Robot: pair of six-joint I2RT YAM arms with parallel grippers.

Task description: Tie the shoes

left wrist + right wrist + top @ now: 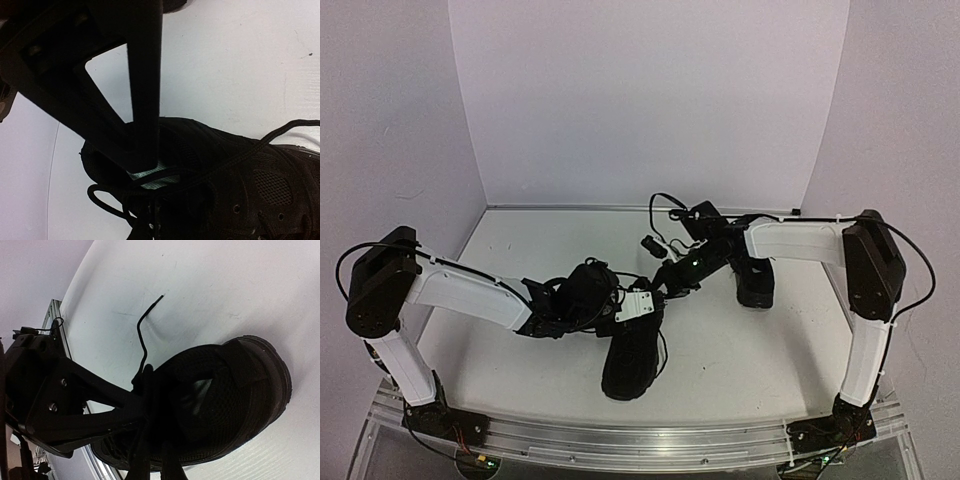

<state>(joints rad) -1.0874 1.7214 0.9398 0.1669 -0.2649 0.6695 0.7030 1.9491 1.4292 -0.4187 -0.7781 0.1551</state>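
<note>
step: tensioning laces on the near shoe (628, 365)
left gripper (145, 166): closed tight; cannot tell whether it holds anything
right gripper (146, 400): nearly closed, pinching a lace (141, 335)
next: probably crossing strands without slack

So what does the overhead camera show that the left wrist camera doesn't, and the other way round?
Only the overhead view shows the whole left arm and right arm, plus a second shoe farther back on the right. Only the left wrist view shows the pale green insole, the eyelets and the mesh side panel. Both show the near shoe and the left gripper, shut at its opening.
</note>
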